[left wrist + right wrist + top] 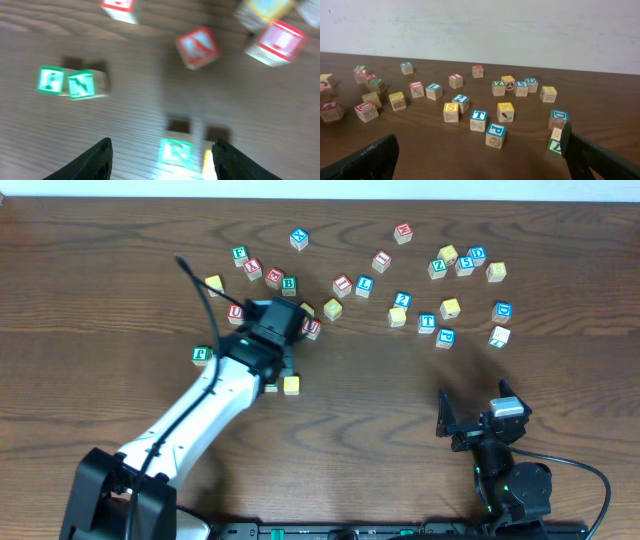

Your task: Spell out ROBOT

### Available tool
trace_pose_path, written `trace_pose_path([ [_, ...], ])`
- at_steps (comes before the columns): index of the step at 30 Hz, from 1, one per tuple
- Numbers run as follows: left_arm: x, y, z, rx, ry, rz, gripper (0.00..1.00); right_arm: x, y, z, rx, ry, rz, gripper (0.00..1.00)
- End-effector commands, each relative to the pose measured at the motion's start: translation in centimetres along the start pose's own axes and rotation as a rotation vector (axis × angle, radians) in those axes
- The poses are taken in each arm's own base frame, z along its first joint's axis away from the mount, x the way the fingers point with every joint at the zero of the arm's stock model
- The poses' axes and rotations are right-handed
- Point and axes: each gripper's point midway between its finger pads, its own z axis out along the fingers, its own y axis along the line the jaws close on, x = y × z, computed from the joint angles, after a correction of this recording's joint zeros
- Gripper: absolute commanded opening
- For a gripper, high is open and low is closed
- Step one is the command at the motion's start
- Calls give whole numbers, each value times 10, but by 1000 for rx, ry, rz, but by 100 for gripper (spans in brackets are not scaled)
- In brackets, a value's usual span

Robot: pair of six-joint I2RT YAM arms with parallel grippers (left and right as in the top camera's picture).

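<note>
Tabletop [100, 260], seen from above: dark wood, many small letter cubes scattered across the far half.
- Left pincer [275, 370]: mostly hidden under its own wrist, over the middle of the table.
- Yellow cube [291, 384]: just beside that pincer on its right, lying on the wood. A second cube next to it is largely covered by the arm.
- B cube [289, 283]: green-edged, farther back among red cubes, well apart from the pincer.
- T cube [427, 322]: blue-edged, in the right-hand group, untouched.
- Right pincer [475, 408]: near the front edge, jaws spread, well apart from every cube.

Left wrist view, blurred:
- Left pincer [162, 157]: fingers [97, 160] spread wide, holding nothing.
- Green-edged cube [176, 152]: on the table between the fingers, touched by neither; letter too blurred to read.
- Yellow cube [207, 162]: close against its side.
- Pair of green cubes [82, 84]: side by side at left.
- Red cube [198, 46]: beyond.

Right wrist view:
- Right pincer [480, 150]: fingers [370, 160] at the frame's outer edges, fully spread, empty.
- T cube [478, 120]: upright, ahead, near a blue P cube [495, 135].
</note>
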Motion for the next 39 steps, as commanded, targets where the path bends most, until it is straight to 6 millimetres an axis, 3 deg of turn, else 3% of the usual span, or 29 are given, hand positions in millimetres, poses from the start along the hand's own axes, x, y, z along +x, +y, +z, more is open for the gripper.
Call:
trace_pose_path([
  [1, -3, 39, 4, -76, 20, -69, 62, 1, -4, 0, 17, 3, 11, 99],
  [4, 5, 41, 8, -4, 95, -24, 43, 1, -4, 0, 17, 3, 11, 99],
  [12, 8, 41, 12, 7, 114, 91, 35, 1, -4, 0, 17, 3, 11, 99],
  [15, 11, 40, 15, 5, 127, 93, 25, 1, -4, 0, 17, 4, 11, 99],
  [22, 20, 40, 29, -11, 178, 107, 14, 1, -4, 0, 17, 3, 11, 99],
  [31, 38, 26, 46, 50, 267, 158, 8, 1, -4, 0, 17, 3, 11, 99],
  [33, 43, 15, 46, 126, 289, 208, 8, 1, -4, 0, 17, 4, 11, 99],
  [39, 46, 14, 46, 138, 291, 271, 7, 1, -4, 0, 17, 3, 11, 99],
])
